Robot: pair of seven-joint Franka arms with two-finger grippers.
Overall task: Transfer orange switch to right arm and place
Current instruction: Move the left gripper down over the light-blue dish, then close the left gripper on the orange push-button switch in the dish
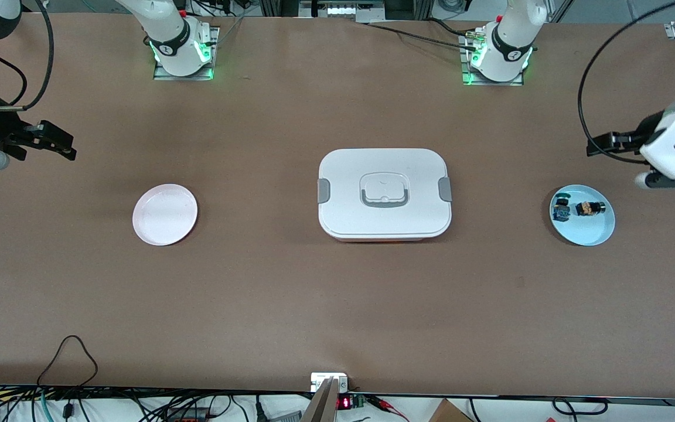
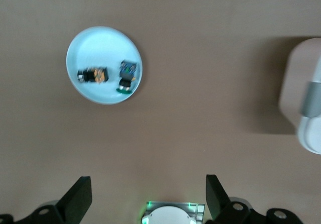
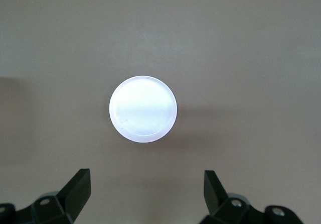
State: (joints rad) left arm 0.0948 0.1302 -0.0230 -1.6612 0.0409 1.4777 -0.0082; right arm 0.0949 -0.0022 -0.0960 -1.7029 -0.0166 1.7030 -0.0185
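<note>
Brown paper covers the long table (image 1: 290,305), with a white lidded plastic box (image 1: 384,193) at its middle. Toward the left arm's end, a round pale-blue plate (image 1: 598,233) carries the tiny black-and-orange switch (image 1: 588,208) beside a blue-and-green component (image 1: 561,210), seemingly apart from it. Over that end's edge hangs the left gripper (image 2: 149,196), jaws spread and empty. Likewise spread and empty, the right gripper (image 3: 147,191) hangs over its end, near a round pale-pink plate (image 1: 164,214).

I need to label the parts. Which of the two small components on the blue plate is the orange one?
The orange switch, black with amber parts, on the blue plate toward the left arm's end. The blue-and-green component lies beside it, toward the lunch box.
</note>
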